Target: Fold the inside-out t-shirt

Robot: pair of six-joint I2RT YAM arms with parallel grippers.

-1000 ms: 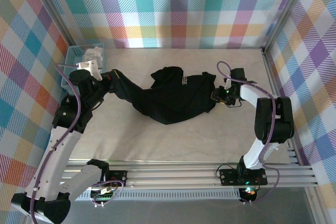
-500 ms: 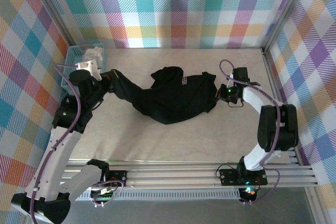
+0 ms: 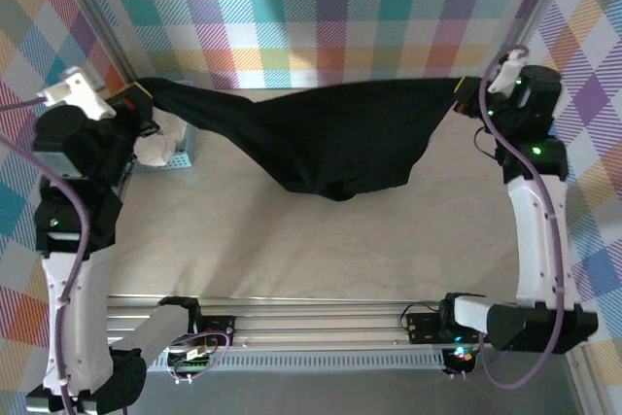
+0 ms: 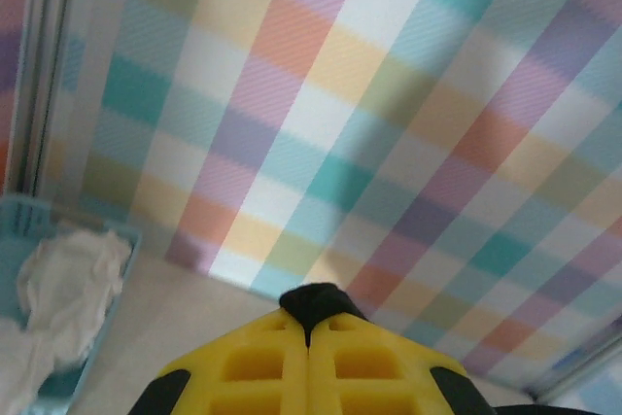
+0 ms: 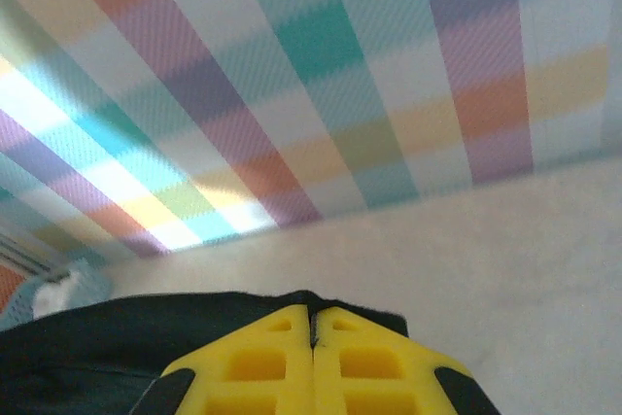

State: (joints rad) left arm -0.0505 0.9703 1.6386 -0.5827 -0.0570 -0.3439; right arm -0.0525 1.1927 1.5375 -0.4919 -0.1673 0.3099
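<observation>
Pastel checked walls box in my pale table (image 3: 292, 250). The t-shirt (image 3: 330, 138) hangs stretched across the far half, from about 10 o'clock to 2 o'clock in the top view. Its middle sags low; I can't tell if it touches the table. My left gripper (image 3: 141, 94) pinches the 10 o'clock end, fingers closed tight on black fabric. The right gripper (image 3: 461, 96) clamps the 2 o'clock end likewise. Just beneath the left gripper, a light-blue basket (image 3: 187, 155) holds a white cloth (image 3: 155, 148).
</observation>
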